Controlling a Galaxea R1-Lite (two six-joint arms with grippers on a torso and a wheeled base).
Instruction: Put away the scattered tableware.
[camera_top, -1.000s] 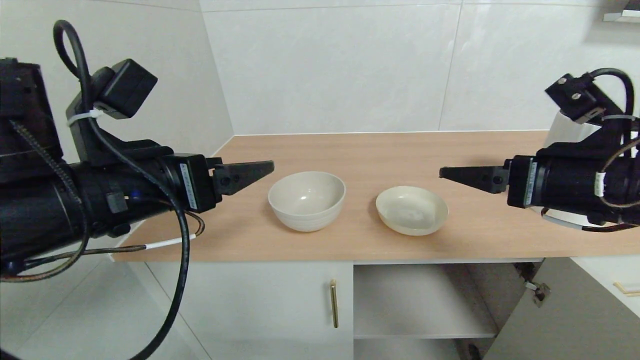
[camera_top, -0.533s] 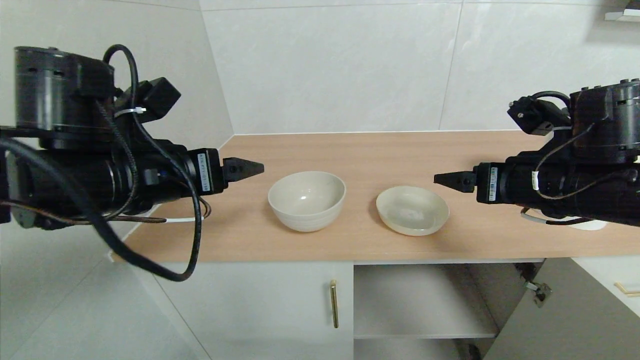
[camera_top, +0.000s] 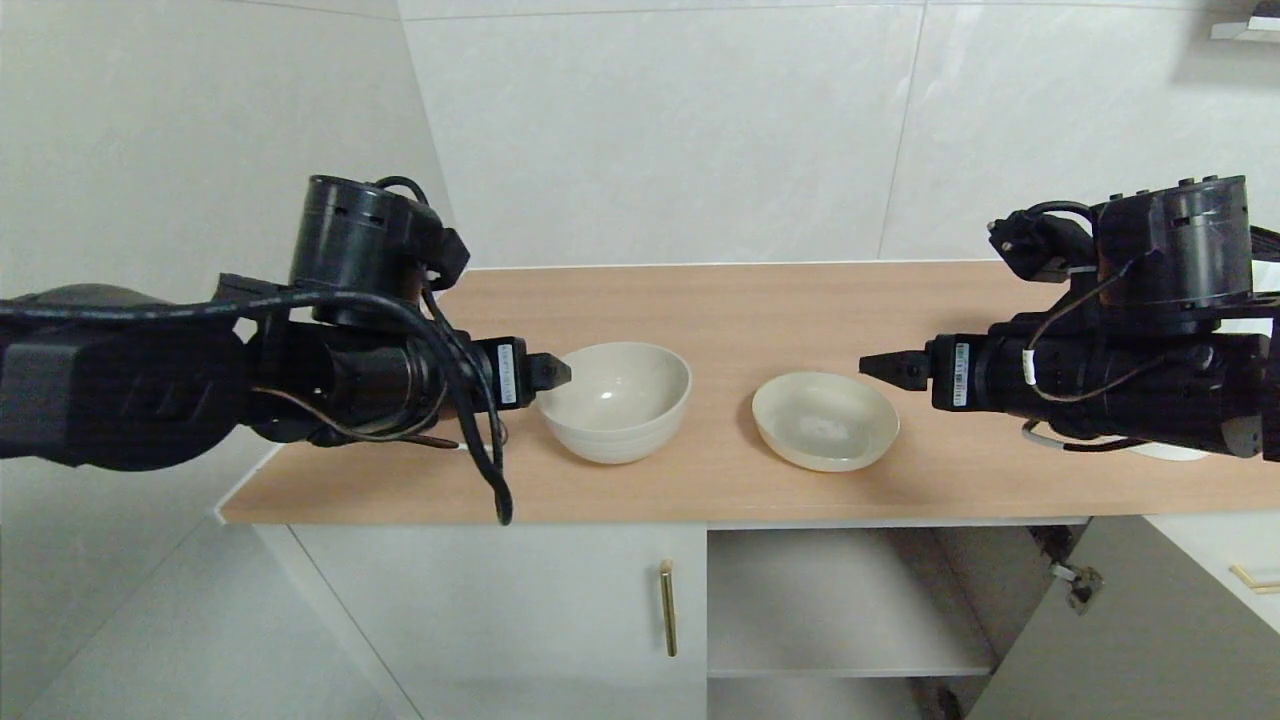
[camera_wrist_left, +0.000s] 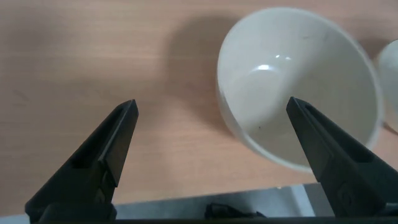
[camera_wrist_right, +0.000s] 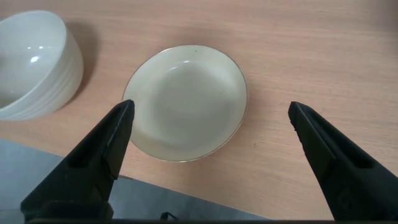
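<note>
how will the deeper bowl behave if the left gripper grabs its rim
The deeper bowl looks like glazed ceramic: probably rigid, heavyish, breakable if dropped. Its glossy highlight suggests a slick rim, so the left gripper might slip. Its base narrows, so a high push could tip it.

Wooden countertop (camera_top: 740, 300) carries a deep bowl (camera_top: 614, 400); at its three o'clock, apart, a shallow dish (camera_top: 825, 420); farther that way, a half-hidden white thing (camera_top: 1175, 453).

Bare countertop (camera_top: 760, 300) lies open behind the bowl (camera_top: 614, 400) and shallow dish (camera_top: 825, 420), toward the back edge. A narrow gap parts the two.
</note>
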